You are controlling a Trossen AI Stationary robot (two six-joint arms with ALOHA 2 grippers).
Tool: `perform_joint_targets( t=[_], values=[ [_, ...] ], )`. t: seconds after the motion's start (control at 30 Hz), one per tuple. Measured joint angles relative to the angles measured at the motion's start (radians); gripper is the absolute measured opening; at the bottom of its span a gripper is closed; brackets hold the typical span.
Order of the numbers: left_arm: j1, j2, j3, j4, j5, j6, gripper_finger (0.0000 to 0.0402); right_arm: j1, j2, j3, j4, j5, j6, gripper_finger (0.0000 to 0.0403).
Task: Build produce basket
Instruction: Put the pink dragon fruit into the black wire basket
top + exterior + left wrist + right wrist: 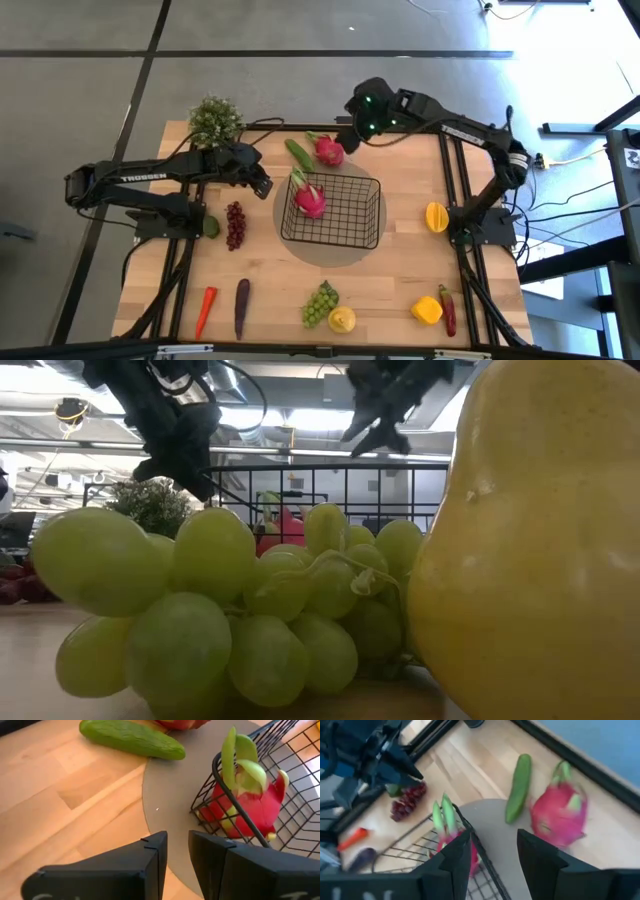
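Wooden table (400,190) holds the basket (350,215) with only 1 dragon fruit (309,200) inside, other produce lying around it, while both empty grippers, left gripper (262,186) and right gripper (347,135), hover near it, jaws slightly apart.

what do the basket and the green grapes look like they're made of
The basket: thin black wire in an open grid, likely coated metal, matte. The green grapes: probably moulded plastic or rubber, with a smooth, slightly waxy skin and soft highlights, uniform in colour.
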State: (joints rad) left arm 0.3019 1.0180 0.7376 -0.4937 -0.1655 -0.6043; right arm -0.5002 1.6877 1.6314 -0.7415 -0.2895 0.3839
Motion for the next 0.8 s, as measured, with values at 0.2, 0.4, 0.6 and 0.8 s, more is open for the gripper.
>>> perform_joint_targets(
  t=[0.2, 0.4, 0.6, 0.8],
  values=[
    [0.000, 0.000, 0.000, 0.001, 0.000, -0.025, 0.0069, -0.073, 0.108, 0.000, 0.101, -0.021, 0.004, 0.0150],
    [0.000, 0.000, 0.000, 0.001, 0.000, -0.026, 0.0069, -0.110, 0.200, 0.000, 0.116, 0.026, 0.005, 0.0150],
    [0.000, 0.000, 0.000, 0.001, -0.001, -0.050, 0.0069, -0.128, 0.289, 0.000, 0.124, 0.026, 0.000, 0.0150],
    [0.000, 0.000, 0.000, 0.001, -0.001, -0.050, 0.0069, -0.128, 0.338, 0.000, 0.150, 0.025, -0.024, 0.0150]
  ],
)
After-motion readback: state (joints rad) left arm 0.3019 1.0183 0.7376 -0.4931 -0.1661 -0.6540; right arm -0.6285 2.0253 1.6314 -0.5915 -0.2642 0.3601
